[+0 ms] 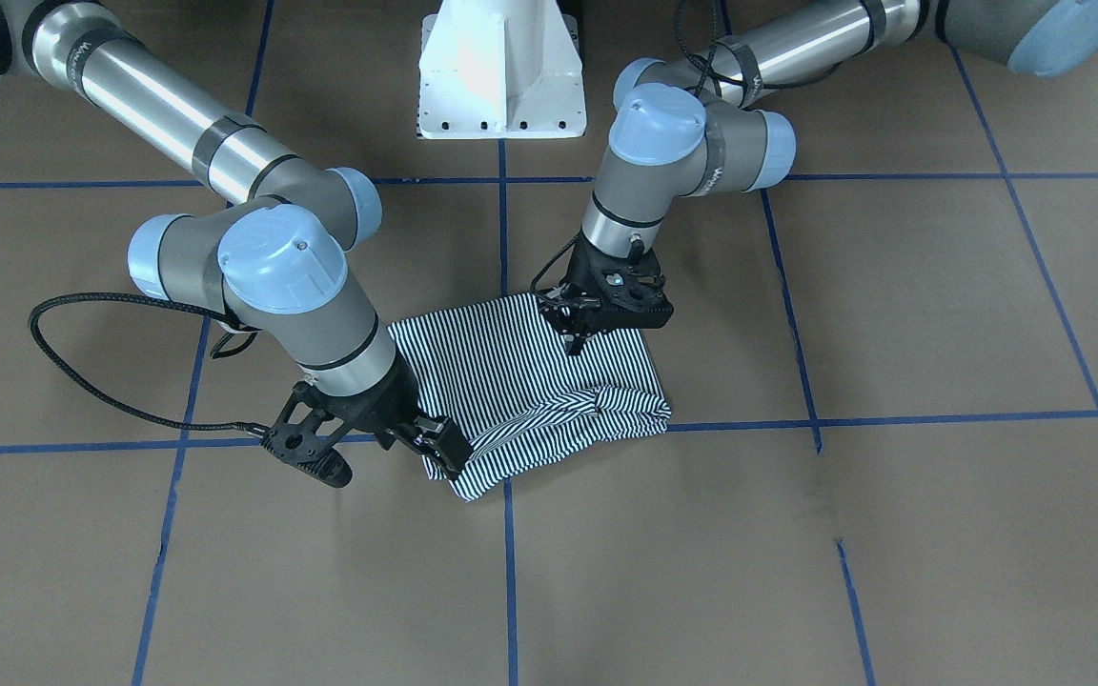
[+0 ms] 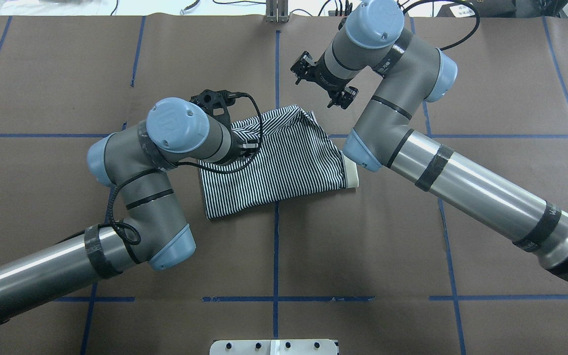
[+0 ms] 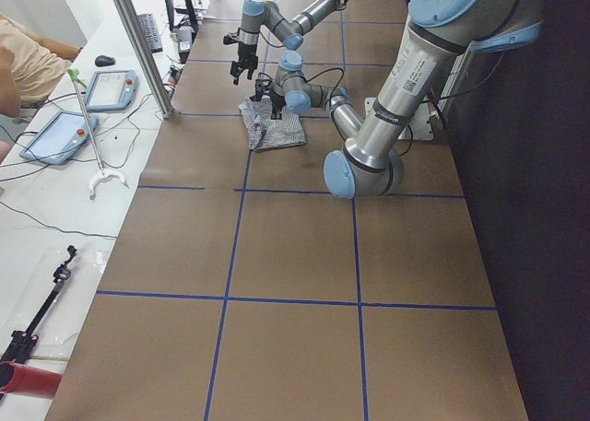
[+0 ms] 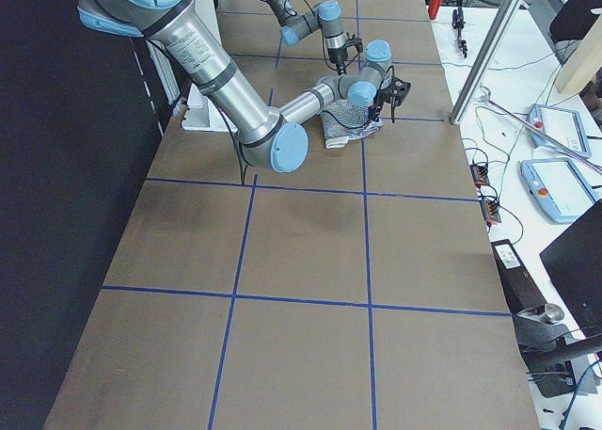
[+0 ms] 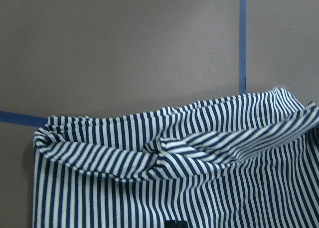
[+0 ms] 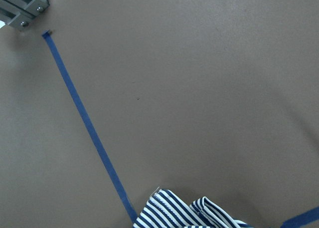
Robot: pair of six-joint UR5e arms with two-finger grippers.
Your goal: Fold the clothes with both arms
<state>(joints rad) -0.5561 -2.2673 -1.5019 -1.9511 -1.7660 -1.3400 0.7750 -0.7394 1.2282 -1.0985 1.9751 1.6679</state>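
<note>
Blue-striped shirt (image 2: 284, 162) lies on the desk (image 2: 412, 246), long side left to right. Left gripper (image 1: 575, 338) hovers above it; nobody can tell its grip. Right gripper (image 1: 395, 462) hangs open past the far corner.

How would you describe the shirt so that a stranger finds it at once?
On the brown table crossed by blue tape lines, look just ahead of the white pedestal base. There lies the shirt, folded into a rough rectangle. It is the only cloth there, with thin navy-and-white stripes.
</note>
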